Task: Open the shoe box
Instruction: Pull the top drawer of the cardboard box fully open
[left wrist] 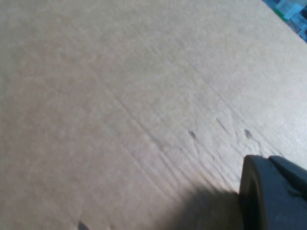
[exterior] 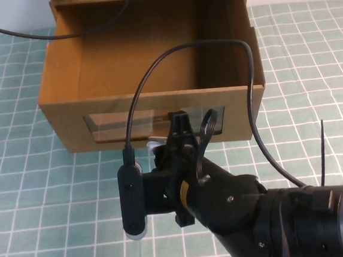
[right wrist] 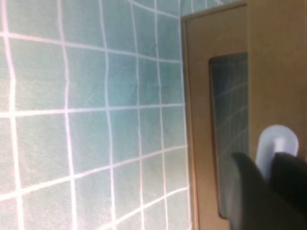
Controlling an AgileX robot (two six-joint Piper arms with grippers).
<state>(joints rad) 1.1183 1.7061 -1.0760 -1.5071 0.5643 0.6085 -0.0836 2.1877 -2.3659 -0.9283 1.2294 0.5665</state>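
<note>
Shoe box (exterior: 148, 64) open; right claw (exterior: 180, 120) at its front wall.
Left claw (left wrist: 273, 191) against cardboard; cannot tell either claw's state. Pull the right claw back straight, without dragging the box.

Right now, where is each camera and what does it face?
High view: raised, robot's side, looking down into open shoe box; right gripper at its window.
Left wrist view: left arm, close to bare cardboard; left gripper shows.
Right wrist view: right arm, facing window and checked cloth; right gripper shows.
Shared: high and right wrist views both show the window.
</note>
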